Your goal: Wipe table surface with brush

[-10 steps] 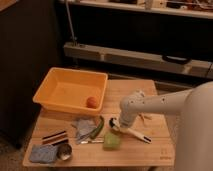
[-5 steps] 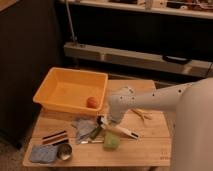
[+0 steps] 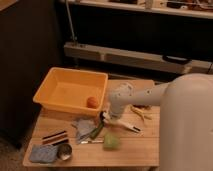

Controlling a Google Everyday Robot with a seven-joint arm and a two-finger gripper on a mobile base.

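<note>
1. Your gripper (image 3: pixel 105 118) sits low over the middle of the table surface (image 3: pixel 144 148), just beside the near right corner of the orange tub (image 3: pixel 64 93). It is clenched.
2. The brush (image 3: pixel 126 127) meets the gripper. Its white handle slants down and to the right across the planks, and the head end is lost under the gripper.
3. Left of the gripper it is crowded: a grey cloth (image 3: pixel 81 126), a dark green item (image 3: pixel 96 131), a silver utensil (image 3: pixel 90 142) and, just below the handle, a pale green lump (image 3: pixel 111 141).
4. Toward the lower left corner lie dark strips (image 3: pixel 54 136), a blue-grey pad (image 3: pixel 40 153) and a small metal cup (image 3: pixel 64 152), all near the front edge.
5. Your open room is the bare wood from the handle out to the right edge and the front right corner.
6. A yellow peel (image 3: pixel 140 113) lies just right of the arm.
7. The tub fills the table's upper left, with an orange ball (image 3: pixel 92 102) inside.
</note>
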